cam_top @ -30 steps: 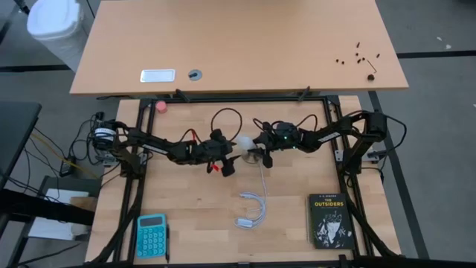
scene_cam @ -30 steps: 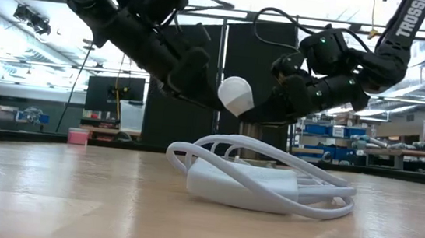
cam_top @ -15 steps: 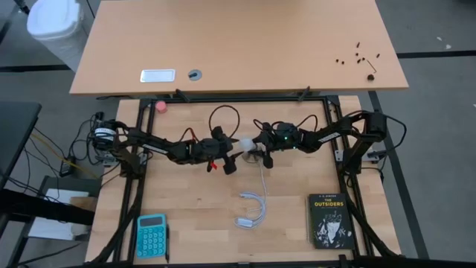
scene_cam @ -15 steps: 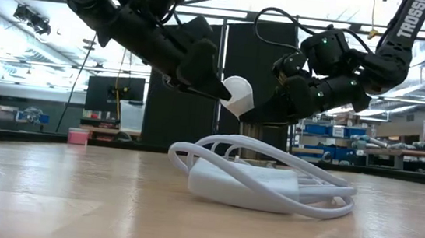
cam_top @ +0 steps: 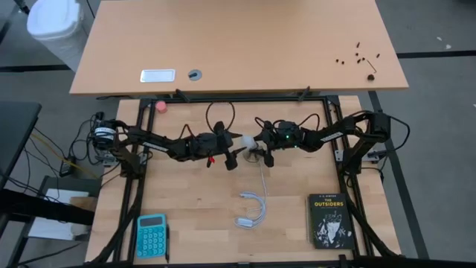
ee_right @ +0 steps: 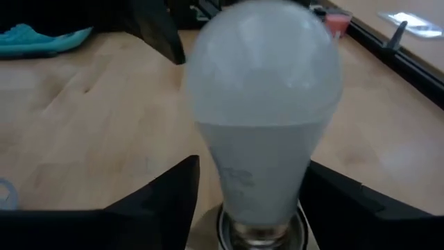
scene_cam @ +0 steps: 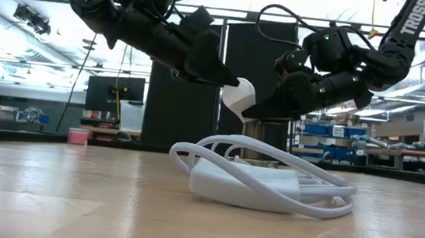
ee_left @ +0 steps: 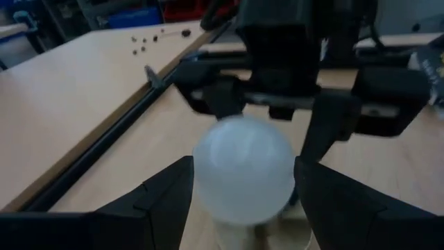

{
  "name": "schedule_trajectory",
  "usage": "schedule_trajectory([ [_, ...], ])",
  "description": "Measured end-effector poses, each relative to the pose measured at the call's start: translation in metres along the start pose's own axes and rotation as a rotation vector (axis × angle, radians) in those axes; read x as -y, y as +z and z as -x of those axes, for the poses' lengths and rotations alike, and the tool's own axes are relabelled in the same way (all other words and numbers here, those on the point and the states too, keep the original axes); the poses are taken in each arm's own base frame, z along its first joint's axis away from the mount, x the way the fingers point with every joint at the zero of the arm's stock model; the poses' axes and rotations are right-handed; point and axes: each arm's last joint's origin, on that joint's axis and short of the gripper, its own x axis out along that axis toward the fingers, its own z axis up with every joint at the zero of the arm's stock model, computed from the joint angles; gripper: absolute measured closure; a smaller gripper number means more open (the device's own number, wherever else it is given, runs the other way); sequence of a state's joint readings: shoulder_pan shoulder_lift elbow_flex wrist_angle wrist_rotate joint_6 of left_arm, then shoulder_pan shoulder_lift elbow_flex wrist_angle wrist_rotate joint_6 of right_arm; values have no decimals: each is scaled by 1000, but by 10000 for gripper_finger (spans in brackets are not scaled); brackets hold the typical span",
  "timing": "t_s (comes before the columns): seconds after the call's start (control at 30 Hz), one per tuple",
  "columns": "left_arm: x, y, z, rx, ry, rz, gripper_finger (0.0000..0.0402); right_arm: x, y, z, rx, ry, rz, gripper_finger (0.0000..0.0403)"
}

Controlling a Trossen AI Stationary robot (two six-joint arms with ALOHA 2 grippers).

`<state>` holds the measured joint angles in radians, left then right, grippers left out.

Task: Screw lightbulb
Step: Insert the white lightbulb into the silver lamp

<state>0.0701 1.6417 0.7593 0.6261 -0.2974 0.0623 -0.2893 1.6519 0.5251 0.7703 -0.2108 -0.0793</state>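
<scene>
The white lightbulb [cam_top: 245, 140] stands at the table's middle. Its screw base sits in the round metal socket [ee_right: 258, 232], globe up. My left gripper [cam_top: 239, 145] reaches in from the table's left and is shut on the globe [ee_left: 243, 173]. From the table's right comes my right gripper [cam_top: 260, 147], which is open. Its fingers [ee_right: 166, 198] stand on either side of the bulb's narrow neck [ee_right: 253, 173], just above the socket. The low view shows both grippers meeting at the bulb [scene_cam: 238, 98]. My left gripper pinches the globe's two opposite sides [ee_left: 202, 182] between its two fingers [ee_left: 163, 198]. The fingers come from the table's left, nearly level and slanting a little down. The bulb leans toward my left gripper with its base in the socket. My right gripper's fingers are close to the neck; whether they touch it I cannot tell.
The socket's white cord runs toward the near edge into a coil with a white adapter [cam_top: 251, 210]. A black book [cam_top: 329, 220] lies near right, a teal calculator [cam_top: 152, 234] near left, and a pink tub [cam_top: 161, 106] at the far left corner. A black frame [cam_top: 130, 186] borders the table.
My left gripper has tipped up from a steeper downward slant to nearly level and risen a little, still shut on the globe. My right gripper has opened and kept its place. The bulb stays over the socket.
</scene>
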Motion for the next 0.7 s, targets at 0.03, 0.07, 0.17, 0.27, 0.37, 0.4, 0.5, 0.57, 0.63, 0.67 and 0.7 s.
schedule_trajectory([
  [0.03, 0, 1, 0, 15, -9, -3, 147, 0, 1, 0, 6, 0, -1, 162],
  [0.07, 0, 3, 0, 29, -23, -2, 147, -1, 1, 0, 11, 2, -3, 164],
  [0.17, -2, 6, -1, 42, -27, 1, 147, -2, 3, 0, 23, 5, -1, 170],
  [0.27, -2, 10, -2, 54, -26, 1, 147, -2, 3, 0, 22, 0, -6, 173],
  [0.37, -2, 16, -4, 73, -24, -10, 147, -2, 4, 0, 33, -5, -6, 173],
  [0.4, -2, 18, -4, 77, -23, -13, 147, -1, 5, 0, 44, -5, -8, 173],
  [0.5, -2, 20, -5, 76, -5, -13, 147, 1, 5, 0, 47, -14, -15, 175],
  [0.57, -1, 18, -4, 48, 52, -9, 147, 3, 3, 1, 34, -21, -20, 186],
  [0.63, 1, 13, -2, -5, 142, -12, 147, 5, 1, 2, 25, -19, -29, 206],
  [0.67, 3, 11, 0, -44, 195, -24, 147, 5, 1, 3, 26, -12, -38, 218],
  [0.7, 5, 9, 3, -78, 256, -39, 147, 5, 2, 4, 31, -4, -48, 228],
])
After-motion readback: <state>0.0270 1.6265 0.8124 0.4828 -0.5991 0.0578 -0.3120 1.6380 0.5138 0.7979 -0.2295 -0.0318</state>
